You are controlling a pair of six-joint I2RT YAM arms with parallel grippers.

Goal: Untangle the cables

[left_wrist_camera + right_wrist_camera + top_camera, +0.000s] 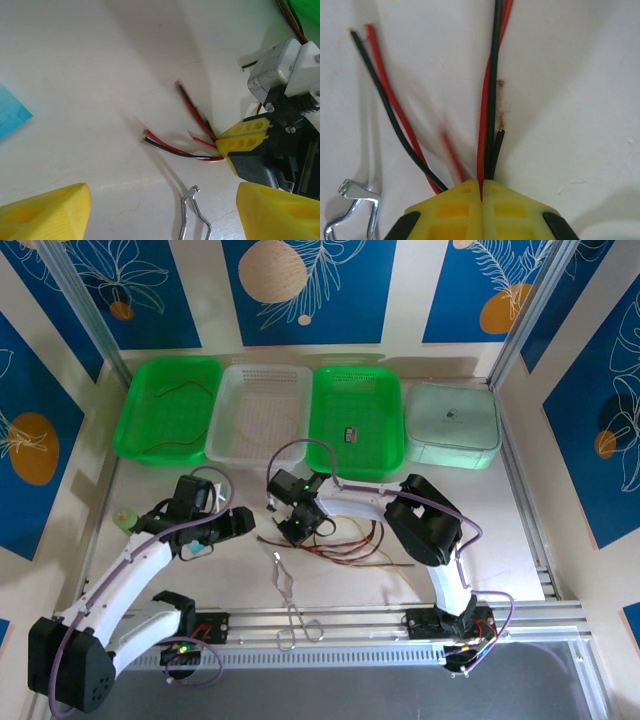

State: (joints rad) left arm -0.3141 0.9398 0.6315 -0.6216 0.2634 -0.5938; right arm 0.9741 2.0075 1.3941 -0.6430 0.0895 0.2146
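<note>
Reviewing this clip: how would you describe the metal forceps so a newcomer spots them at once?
Find the aluminium rail running across the front of the table. The forceps lie at its middle, tips pointing away toward the cables. They alone are rigid and silver, with two finger loops at the rail end; the cables are thin, coloured and limp.

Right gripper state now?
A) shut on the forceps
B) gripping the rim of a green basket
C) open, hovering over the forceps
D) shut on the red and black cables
D: in the right wrist view the right gripper has its jaws pressed together, and the red and black cables run out from the seam between them.
</note>
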